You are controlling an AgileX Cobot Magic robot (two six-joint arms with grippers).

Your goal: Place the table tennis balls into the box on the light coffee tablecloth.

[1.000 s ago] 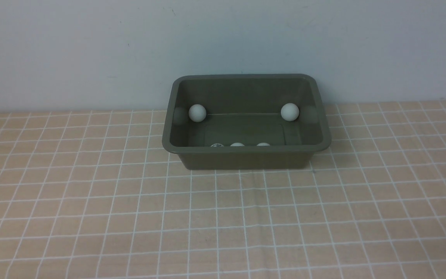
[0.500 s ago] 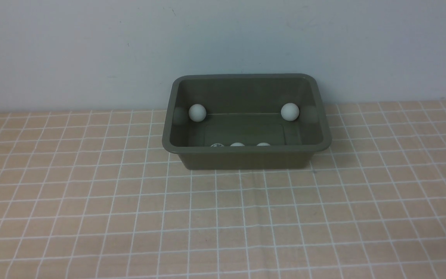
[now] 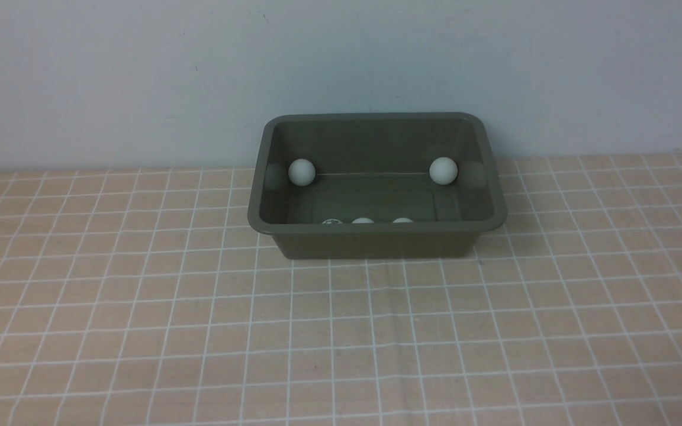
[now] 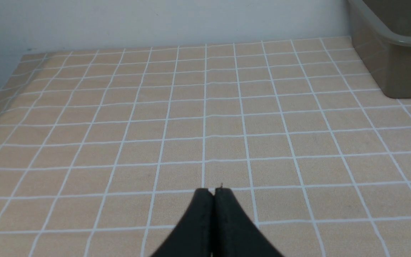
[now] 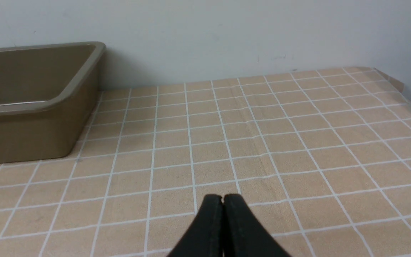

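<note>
Only the right gripper has shifted over the last second, sinking a little: five table tennis balls [image 3: 302, 172] lie in the box [image 3: 376, 239] at upper centre of the tablecloth [image 3: 341, 331], no ball outside, and the left gripper [image 4: 212, 194] and right gripper [image 5: 222, 200] stay pressed closed, empty, so the job looks finished.

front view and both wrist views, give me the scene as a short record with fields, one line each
surface: light coffee tablecloth with a white grid
container: olive-green box, upright, near the back wall
balls seen in the box: five; one at the far left, one at the far right, three partly hidden behind the near rim
balls on the cloth: none in any view
left hand: shut, holding nothing, over bare cloth
right hand: shut, holding nothing, over bare cloth
</note>
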